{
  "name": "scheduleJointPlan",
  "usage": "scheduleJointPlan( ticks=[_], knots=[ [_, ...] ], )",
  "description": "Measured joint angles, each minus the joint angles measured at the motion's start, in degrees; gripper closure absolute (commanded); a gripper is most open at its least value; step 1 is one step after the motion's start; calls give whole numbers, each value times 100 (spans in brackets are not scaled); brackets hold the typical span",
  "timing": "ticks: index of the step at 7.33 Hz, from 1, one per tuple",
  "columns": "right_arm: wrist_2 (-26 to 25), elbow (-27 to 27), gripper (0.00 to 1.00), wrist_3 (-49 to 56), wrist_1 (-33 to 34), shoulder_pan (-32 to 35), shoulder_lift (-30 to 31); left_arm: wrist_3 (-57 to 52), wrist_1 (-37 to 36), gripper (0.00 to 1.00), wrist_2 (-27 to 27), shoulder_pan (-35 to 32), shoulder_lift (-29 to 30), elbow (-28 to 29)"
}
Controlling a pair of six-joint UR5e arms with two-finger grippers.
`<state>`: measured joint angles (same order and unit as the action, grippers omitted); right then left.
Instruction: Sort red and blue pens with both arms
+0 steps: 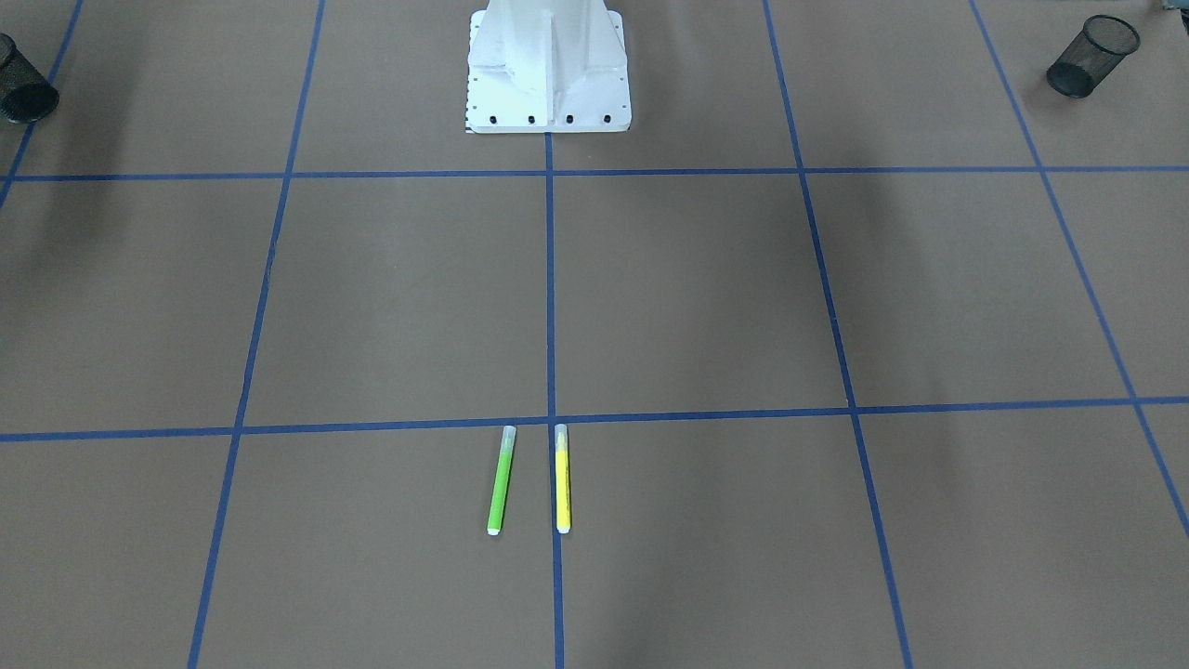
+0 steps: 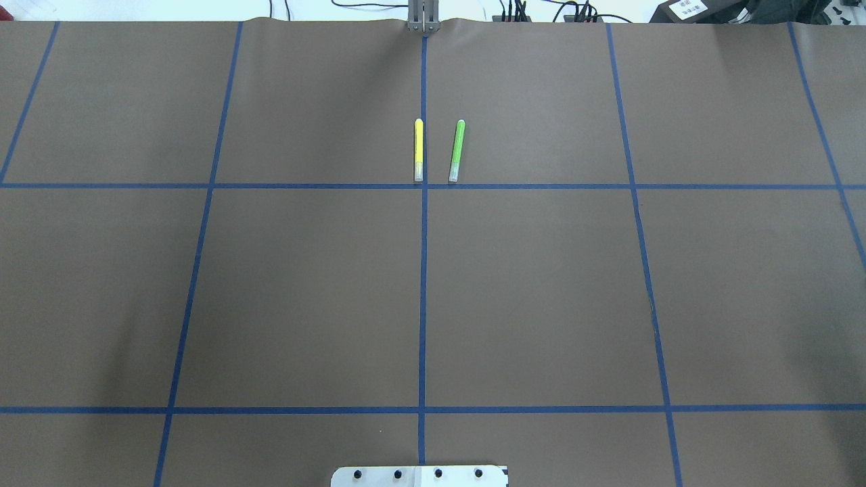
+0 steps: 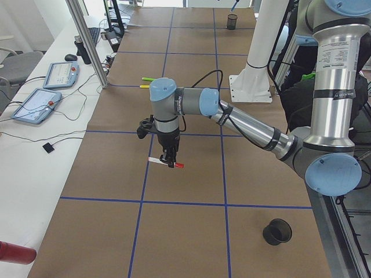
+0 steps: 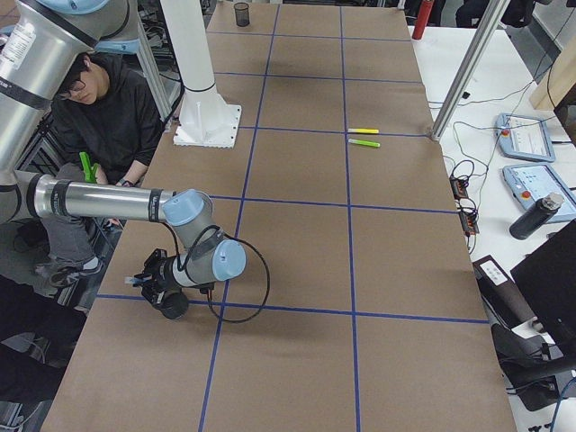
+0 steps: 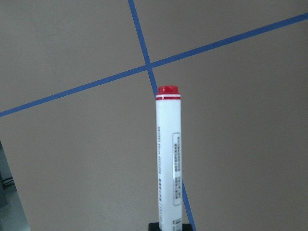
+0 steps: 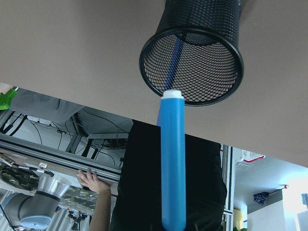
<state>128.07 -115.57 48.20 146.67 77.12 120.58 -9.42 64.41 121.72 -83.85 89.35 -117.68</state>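
The red-capped white marker [image 5: 168,159] hangs level above the table, and my left gripper [image 3: 170,161] is shut on it; in the left wrist view it juts over a crossing of blue tape lines. My right gripper [image 4: 155,284] is at the near table edge and is shut on the blue pen [image 6: 173,163]. That pen's tip sits at the rim of a black mesh cup [image 6: 192,53], whose mouth faces the right wrist camera. Neither arm shows in the overhead or front-facing views.
A green pen [image 2: 457,150] and a yellow pen [image 2: 418,150] lie side by side at the far middle of the table. A second black mesh cup [image 3: 277,231] stands at the left end. A person [image 4: 108,117] sits behind the white robot pedestal [image 1: 548,74].
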Motion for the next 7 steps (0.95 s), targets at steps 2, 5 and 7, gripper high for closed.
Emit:
scheduleJointPlan(
  ticks=[2,5,7],
  knots=[
    [156,18,100,-16,2,-18,8,1,-50,100,1,0,-5,-72],
    [241,81,100,-27,-2,-39,17,1,-65,100,1,-2,-5,-126],
    [360,140,61,-29,-10,-49,18,1,-97,100,1,-7,-5,-155]
  ],
)
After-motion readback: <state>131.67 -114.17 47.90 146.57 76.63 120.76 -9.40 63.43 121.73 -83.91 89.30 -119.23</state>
